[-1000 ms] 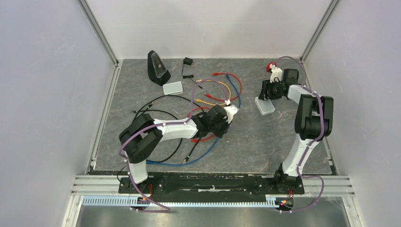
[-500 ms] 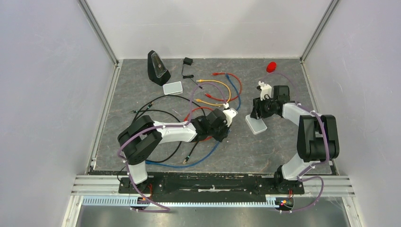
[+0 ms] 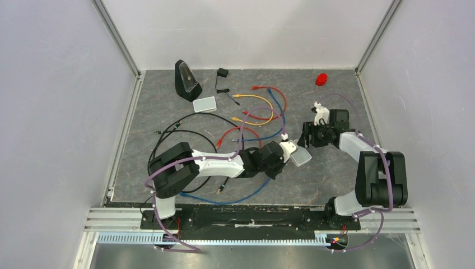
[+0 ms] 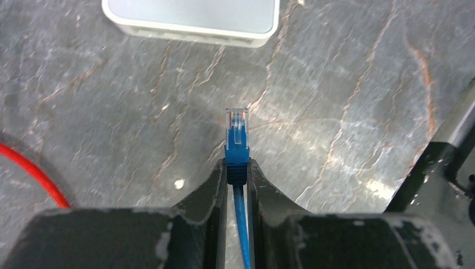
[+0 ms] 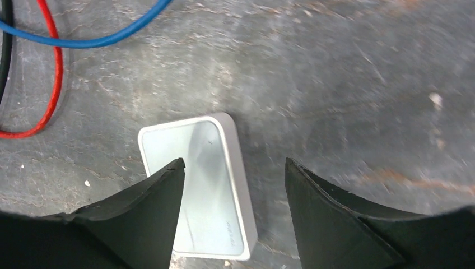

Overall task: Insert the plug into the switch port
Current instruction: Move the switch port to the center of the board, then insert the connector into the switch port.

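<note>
My left gripper (image 4: 237, 168) is shut on the blue boot of a network cable. Its clear plug (image 4: 237, 124) sticks out ahead of the fingertips, just above the mat. The plug points at the near edge of a flat pale grey-white switch box (image 4: 190, 17), with a gap of bare mat between them. I cannot make out the switch port in that edge. From above, the box (image 3: 301, 157) lies just right of the left gripper (image 3: 290, 152). My right gripper (image 5: 234, 168) hangs open over the box (image 5: 201, 190), its left finger above the lid and nothing held.
A black wedge-shaped device (image 3: 186, 80) and a second pale box (image 3: 204, 104) stand at the back left, near a black adapter (image 3: 222, 73). A red object (image 3: 321, 79) lies at the back right. Red, yellow, blue and black cables (image 3: 255, 112) sprawl across the middle.
The right gripper brought the pale box from the back right toward the middle, set it on the mat and opened. The left arm swung right with the plug, close to the box.
</note>
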Controlling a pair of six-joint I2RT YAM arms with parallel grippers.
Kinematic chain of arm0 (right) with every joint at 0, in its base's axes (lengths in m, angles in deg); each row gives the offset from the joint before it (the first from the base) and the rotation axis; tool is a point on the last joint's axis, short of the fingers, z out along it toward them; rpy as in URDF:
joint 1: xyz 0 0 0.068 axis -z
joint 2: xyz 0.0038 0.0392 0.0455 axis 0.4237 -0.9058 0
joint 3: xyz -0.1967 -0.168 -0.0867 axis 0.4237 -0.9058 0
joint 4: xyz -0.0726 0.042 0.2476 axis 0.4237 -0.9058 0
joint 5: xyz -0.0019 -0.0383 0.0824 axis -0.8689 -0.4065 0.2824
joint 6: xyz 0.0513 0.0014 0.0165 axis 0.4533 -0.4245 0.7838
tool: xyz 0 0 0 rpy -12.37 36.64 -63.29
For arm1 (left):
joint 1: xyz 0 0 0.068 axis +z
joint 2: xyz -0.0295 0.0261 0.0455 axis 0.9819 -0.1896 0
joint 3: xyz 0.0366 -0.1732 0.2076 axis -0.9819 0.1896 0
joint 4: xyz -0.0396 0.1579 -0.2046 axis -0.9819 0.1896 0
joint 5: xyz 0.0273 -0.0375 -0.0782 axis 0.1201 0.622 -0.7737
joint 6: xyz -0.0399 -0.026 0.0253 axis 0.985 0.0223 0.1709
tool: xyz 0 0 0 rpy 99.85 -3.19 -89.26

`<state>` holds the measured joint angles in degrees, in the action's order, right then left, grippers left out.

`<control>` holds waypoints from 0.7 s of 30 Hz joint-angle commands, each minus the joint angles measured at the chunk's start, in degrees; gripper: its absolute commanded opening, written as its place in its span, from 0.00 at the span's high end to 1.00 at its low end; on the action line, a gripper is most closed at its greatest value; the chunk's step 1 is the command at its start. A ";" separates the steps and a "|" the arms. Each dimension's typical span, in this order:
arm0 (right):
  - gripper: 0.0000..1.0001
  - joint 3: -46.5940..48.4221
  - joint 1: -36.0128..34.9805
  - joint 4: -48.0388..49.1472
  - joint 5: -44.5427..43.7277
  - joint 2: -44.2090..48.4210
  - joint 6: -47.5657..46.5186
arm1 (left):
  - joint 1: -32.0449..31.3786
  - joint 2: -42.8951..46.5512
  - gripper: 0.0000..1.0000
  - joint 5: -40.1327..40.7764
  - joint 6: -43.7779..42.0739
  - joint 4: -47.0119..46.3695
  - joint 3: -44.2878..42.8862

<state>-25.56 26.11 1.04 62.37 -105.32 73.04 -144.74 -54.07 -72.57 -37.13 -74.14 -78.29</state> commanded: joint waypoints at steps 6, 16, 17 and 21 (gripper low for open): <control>0.43 -6.06 3.36 2.66 4.79 3.89 2.60 | -2.36 -5.82 0.98 2.04 4.74 1.12 -8.37; 0.57 -10.80 3.36 7.38 7.29 6.02 4.78 | -2.41 -10.09 0.98 7.23 5.34 9.91 -13.85; 0.58 -11.05 3.36 7.56 7.34 5.93 4.81 | -2.39 -10.39 0.98 7.35 5.47 10.83 -14.29; 0.60 -12.40 3.36 9.65 9.09 5.97 5.87 | -2.40 -10.67 0.98 5.75 5.25 9.56 -13.75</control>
<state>-36.12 29.58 7.81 69.58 -100.12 77.85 -147.03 -63.95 -67.24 -33.59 -65.07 -90.66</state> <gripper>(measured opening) 0.412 0.202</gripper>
